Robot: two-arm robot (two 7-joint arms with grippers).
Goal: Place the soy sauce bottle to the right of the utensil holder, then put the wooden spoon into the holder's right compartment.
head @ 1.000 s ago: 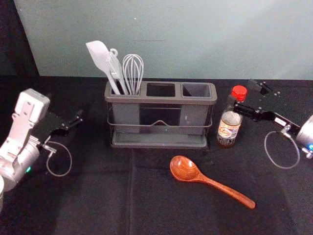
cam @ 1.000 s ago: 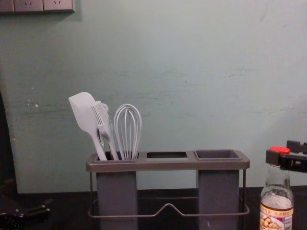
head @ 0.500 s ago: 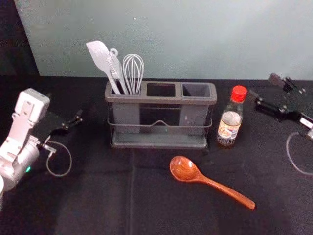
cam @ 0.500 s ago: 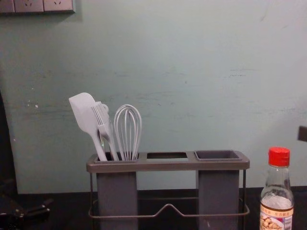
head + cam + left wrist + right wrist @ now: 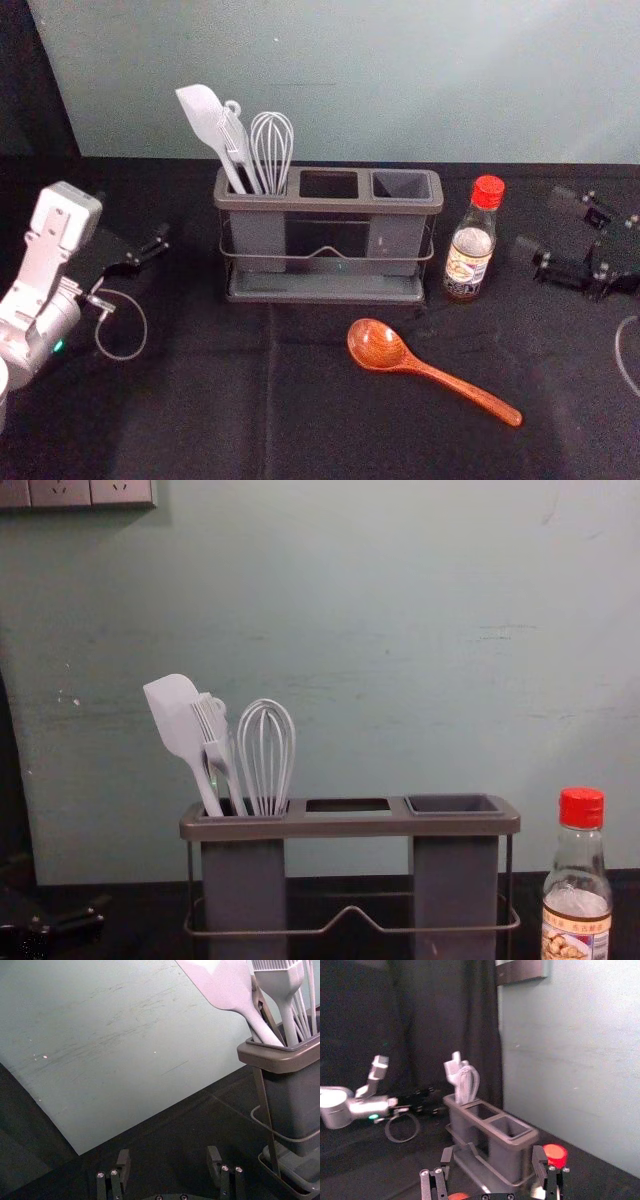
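Note:
The soy sauce bottle [image 5: 470, 255], red-capped, stands upright just right of the grey utensil holder [image 5: 330, 204], with a small gap between them. My right gripper [image 5: 543, 220] is open to the right of the bottle, not touching it. In the right wrist view my right gripper [image 5: 493, 1155] has its fingers apart, the red cap [image 5: 555, 1154] showing behind one. The wooden spoon [image 5: 432, 372] lies in front of the holder, bowl toward the left, handle slanting toward the front right. My left gripper [image 5: 140, 232] is parked open at the left; the left wrist view shows this gripper [image 5: 169, 1158] too.
A white spatula [image 5: 206, 118], a brush and a whisk [image 5: 272, 145] stand in the holder's left compartment. Its middle and right compartments [image 5: 402, 184] hold nothing visible. A pale wall [image 5: 380, 80] rises behind the black-covered table [image 5: 200, 400].
My right gripper has drawn back to the right, leaving the chest view. The bottle, spoon and left arm have stayed where they were.

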